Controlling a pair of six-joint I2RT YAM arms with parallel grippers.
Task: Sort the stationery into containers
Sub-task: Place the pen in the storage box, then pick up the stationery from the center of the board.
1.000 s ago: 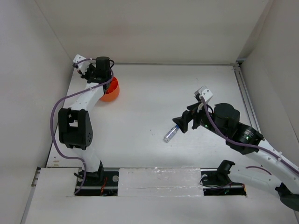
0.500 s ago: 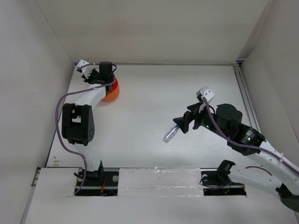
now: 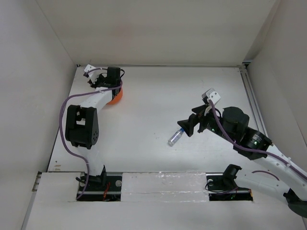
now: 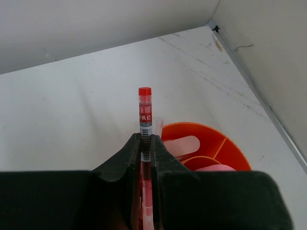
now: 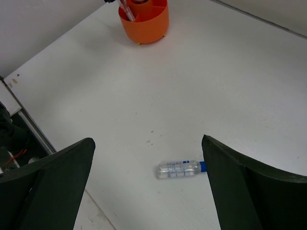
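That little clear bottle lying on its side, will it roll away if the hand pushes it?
Probably: the clear bottle is round and lies on its side on the flat table, so a sideways nudge would likely roll it. It looks small and see-through, so probably light. Its smooth wall may slip when the open right hand closes.

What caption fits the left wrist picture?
Left gripper shut on a red pen, with the orange tub close beside it.
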